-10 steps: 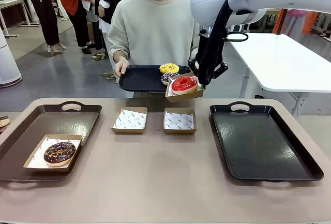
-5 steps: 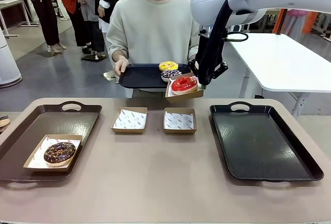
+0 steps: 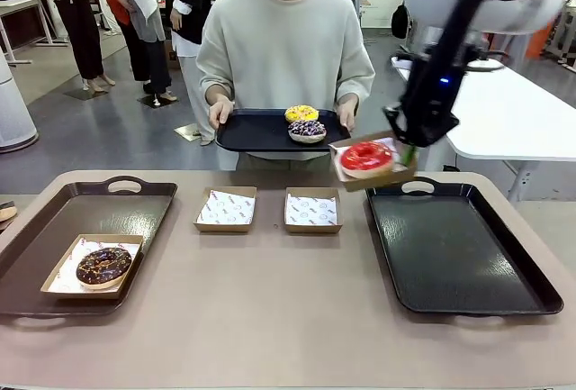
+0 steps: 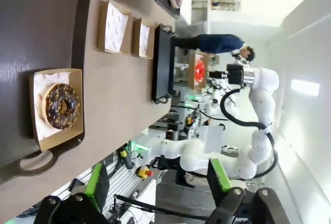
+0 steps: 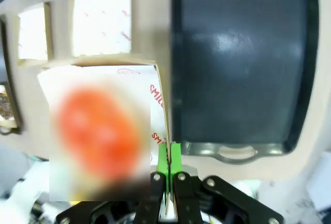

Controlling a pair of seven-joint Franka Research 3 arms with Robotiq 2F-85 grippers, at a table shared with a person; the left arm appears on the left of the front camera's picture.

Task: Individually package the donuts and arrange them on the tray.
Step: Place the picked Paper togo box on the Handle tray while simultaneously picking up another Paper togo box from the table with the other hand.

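Observation:
My right gripper (image 3: 407,150) is shut on the edge of a brown box (image 3: 371,172) that carries the glossy red donut (image 3: 366,155), in the air over the back-left corner of the empty black right tray (image 3: 459,255). In the right wrist view, the green pads (image 5: 168,166) pinch the box wall beside the blurred red donut (image 5: 98,131). The chocolate donut (image 3: 103,266) lies in its box on the brown left tray (image 3: 108,205). A yellow donut (image 3: 301,113) and a purple donut (image 3: 307,129) sit on the dark tray (image 3: 256,133) that the person holds. My left gripper (image 4: 158,182) is open with nothing between its fingers.
Two empty paper-lined boxes (image 3: 226,208) (image 3: 313,209) stand side by side at the table's middle back. A white table (image 3: 513,111) stands behind on the right. People stand farther off at the back left.
My right gripper has carried the boxed red donut rightward and slightly down, away from the person's tray toward the right tray. The person has raised the tray a little.

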